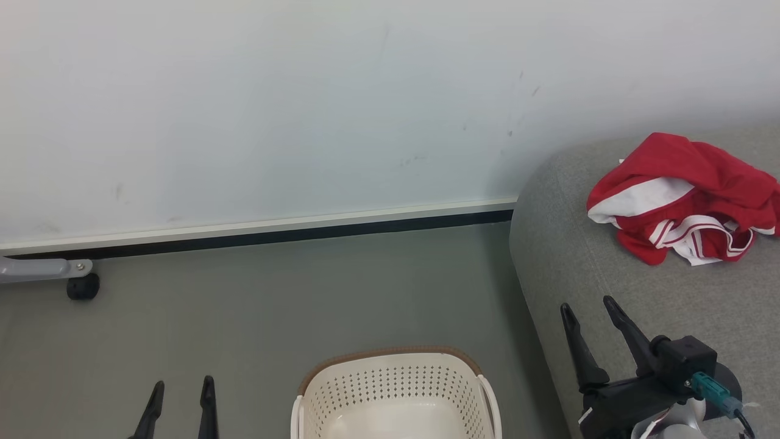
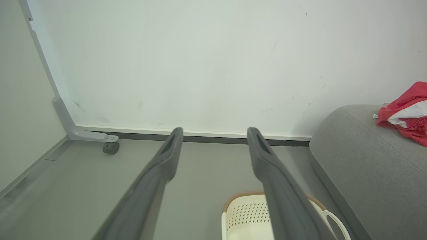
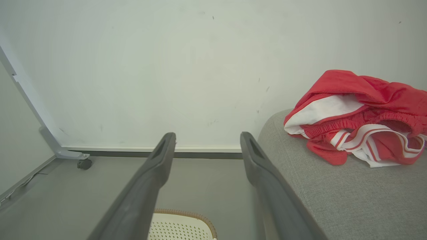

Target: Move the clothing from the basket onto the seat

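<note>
1. We note a plain white wall [image 1: 304,110] across the back, with a pale skirting strip over a dark line where it meets the floor.
2. The smooth grey floor [image 1: 274,305] runs from the wall toward the robot.
3. The large grey fabric-upholstered seat [image 1: 670,305], rounded at its corner, stands on the right with its far end against the wall.
4. The oval cream-white perforated plastic basket [image 1: 390,352], with a brown woven-look rim, sits on the floor just left of the seat. The bottom edge of the head view cuts it off. The part we see shows bare wall and a pale bottom.
5. The clothing [image 1: 682,201], soft red sports fabric with white panels and white stripe trim, lies crumpled in one heap on the seat near the wall, well apart from the basket. We cannot separate the pieces.
6. The right gripper [image 1: 588,305] hovers over the seat's near part, short of the clothing and not touching it. Its jaws are spread with nothing between them.
7. The left gripper [image 1: 184,382] is over the floor, left of the basket. Its jaws are likewise spread and hold nothing.
8. A small black caster [image 1: 83,286] under a grey metal foot stands by the wall at far left.
</note>
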Available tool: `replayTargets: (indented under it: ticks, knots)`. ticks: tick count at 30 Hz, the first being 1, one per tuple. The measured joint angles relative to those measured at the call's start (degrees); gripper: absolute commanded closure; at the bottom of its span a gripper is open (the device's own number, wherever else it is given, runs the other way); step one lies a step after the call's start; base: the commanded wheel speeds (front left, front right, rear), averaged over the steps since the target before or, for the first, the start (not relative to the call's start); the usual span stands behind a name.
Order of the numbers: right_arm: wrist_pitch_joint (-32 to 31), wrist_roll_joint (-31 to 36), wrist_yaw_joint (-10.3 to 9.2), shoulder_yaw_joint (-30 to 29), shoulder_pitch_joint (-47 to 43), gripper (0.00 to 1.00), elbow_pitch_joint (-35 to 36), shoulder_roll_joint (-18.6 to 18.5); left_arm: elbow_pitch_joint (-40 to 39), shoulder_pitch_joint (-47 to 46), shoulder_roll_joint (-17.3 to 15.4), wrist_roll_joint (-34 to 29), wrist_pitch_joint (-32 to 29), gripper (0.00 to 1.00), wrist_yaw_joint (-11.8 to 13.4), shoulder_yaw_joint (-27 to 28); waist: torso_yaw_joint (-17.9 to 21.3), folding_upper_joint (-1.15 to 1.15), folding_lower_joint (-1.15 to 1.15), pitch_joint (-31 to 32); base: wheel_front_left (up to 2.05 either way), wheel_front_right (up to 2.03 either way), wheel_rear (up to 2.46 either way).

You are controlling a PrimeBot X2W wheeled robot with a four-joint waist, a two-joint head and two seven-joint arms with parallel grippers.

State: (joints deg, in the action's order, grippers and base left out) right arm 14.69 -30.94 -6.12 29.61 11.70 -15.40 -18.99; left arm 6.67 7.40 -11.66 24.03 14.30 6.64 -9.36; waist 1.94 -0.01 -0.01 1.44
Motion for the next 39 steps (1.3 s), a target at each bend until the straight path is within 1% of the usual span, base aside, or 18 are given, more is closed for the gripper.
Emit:
replayTargets:
  ticks: [4,8,24,25,30,35,38,39]
  knots:
    - [0.0,1.02,-0.44,-0.35,-0.56,0.0,1.08,0.26,-1.23,1.65,-0.18,-0.25,0.0,0.0,0.43,1.24,0.47,0.01,0.01,0.15,0.0,0.0,0.0]
    - [0.0,1.36,-0.51,-1.91,-1.67,0.0,2.13,0.09,-2.27,1.99,-0.07,-0.93,0.0,0.0,0.43,1.22,0.86,0.01,0.01,0.11,0.0,0.0,0.0]
    - [0.0,3.21,-0.93,-4.64,-2.97,0.0,4.39,0.21,-4.47,2.21,0.14,-2.86,0.01,0.0,0.43,1.93,1.41,0.01,0.01,-0.44,0.0,0.0,0.0]
    - [0.0,3.25,-0.93,-4.76,-2.98,1.0,4.45,0.23,-4.53,2.21,0.21,-2.97,0.01,1.0,0.43,1.93,1.37,0.01,0.01,-0.46,0.0,0.0,0.0]
    - [-0.09,3.1,-0.91,-3.94,-5.16,1.0,2.18,1.71,-2.02,2.72,1.35,-2.89,-0.09,1.0,0.4,1.33,1.38,0.01,0.01,-0.47,0.0,0.0,0.0]
    - [-0.62,1.48,-0.42,-5.59,-5.42,1.0,2.07,2.2,-1.66,2.68,1.47,-1.65,-0.91,1.0,-0.14,1.76,1.28,0.01,0.01,-0.53,0.0,0.0,0.0]
    - [-1.34,-0.07,-0.08,-6.49,-5.41,1.0,2.05,2.58,-1.36,2.55,1.78,0.67,-1.6,1.0,-0.24,2.14,1.15,0.01,0.01,-0.57,0.0,0.0,0.0]
    - [-1.6,-0.88,0.1,-6.77,-5.41,1.0,2.02,2.69,-1.24,2.53,1.83,1.24,-1.68,1.0,-0.68,2.32,1.12,0.01,0.01,-0.58,0.0,0.0,0.0]
